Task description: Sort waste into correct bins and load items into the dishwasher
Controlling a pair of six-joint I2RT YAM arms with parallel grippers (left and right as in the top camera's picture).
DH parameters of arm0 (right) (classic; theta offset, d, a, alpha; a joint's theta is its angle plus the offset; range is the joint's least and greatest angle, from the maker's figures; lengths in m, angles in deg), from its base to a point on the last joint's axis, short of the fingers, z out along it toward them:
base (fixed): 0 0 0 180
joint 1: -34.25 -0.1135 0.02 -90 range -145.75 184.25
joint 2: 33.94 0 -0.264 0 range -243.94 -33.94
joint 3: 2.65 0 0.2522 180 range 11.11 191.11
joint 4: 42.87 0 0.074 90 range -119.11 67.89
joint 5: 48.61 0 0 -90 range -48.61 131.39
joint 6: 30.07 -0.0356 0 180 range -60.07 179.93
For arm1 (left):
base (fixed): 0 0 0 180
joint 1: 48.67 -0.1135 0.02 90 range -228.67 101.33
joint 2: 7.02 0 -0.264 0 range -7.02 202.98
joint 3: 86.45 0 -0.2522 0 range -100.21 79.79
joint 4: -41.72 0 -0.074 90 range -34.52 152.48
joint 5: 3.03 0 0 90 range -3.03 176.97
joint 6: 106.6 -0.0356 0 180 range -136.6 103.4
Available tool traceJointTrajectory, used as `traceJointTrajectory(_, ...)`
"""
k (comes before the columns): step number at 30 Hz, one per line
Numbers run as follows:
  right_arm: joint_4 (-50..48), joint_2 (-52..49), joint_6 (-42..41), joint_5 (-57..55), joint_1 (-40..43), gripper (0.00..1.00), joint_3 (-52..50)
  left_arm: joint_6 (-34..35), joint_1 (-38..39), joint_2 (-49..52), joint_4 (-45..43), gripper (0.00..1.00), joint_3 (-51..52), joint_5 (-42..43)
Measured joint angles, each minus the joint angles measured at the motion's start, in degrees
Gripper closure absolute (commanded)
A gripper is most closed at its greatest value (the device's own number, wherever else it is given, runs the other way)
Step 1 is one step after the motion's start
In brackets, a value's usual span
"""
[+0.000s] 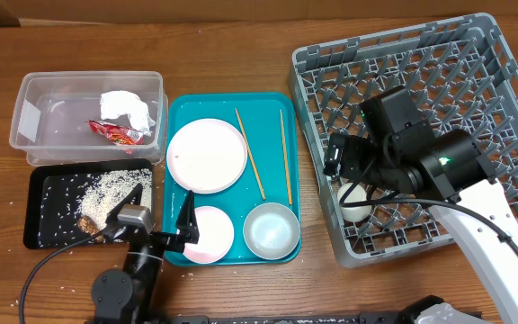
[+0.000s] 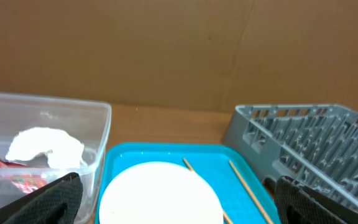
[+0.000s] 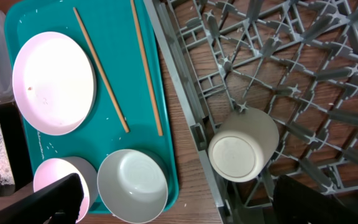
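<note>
Currently, right gripper (image 3: pixel 185 204): we are seeing it spread above upturned cup (image 3: pixel 243 144).
Left gripper (image 2: pixel 176 210): spread near plate (image 2: pixel 143 186).
Advice: we are rising straight, clearing dish rack (image 3: pixel 303 50) pegs.

A robot test bench: wooden table (image 1: pixel 241 54) backed by a cardboard wall (image 2: pixel 166 50).

Overhead, the right arm (image 1: pixel 425 160) partly hides the cup (image 1: pixel 356 205).

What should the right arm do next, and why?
Probably lift the right pincer clear of the rack and swing toward the grey bowl. Its jaws stand open and empty; the cup sits upside down in the rack; grey bowl, pink bowl, plate and chopsticks lie on the tray.
</note>
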Motion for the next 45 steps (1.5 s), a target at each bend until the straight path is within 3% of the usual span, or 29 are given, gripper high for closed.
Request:
traceJointTrajectory(3,0.0,0.0,0.0,0.0,0.0,0.00,0.0,0.2,0.0,-0.1,-5.0,0.00,5.0,0.3)
traceJointTrajectory(6,0.0,0.0,0.0,0.0,0.0,0.00,0.0,0.2,0.0,-0.1,-3.8,0.00,7.0,0.4)
traceJointTrajectory(28,-1.6,0.0,-0.2,0.0,0.0,0.00,0.0,0.2,0.0,-0.2,-3.7,0.00,7.2,0.4)
traceJointTrajectory(33,-6.6,0.0,1.3,4.7,-0.4,0.11,0.0,0.2,0.0,-0.2,-3.7,0.00,7.2,0.4)
traceJointTrajectory(45,-8.8,-6.3,8.0,7.7,-16.6,0.22,-0.1,0.2,0.0,-0.2,-3.7,0.00,7.2,0.4)
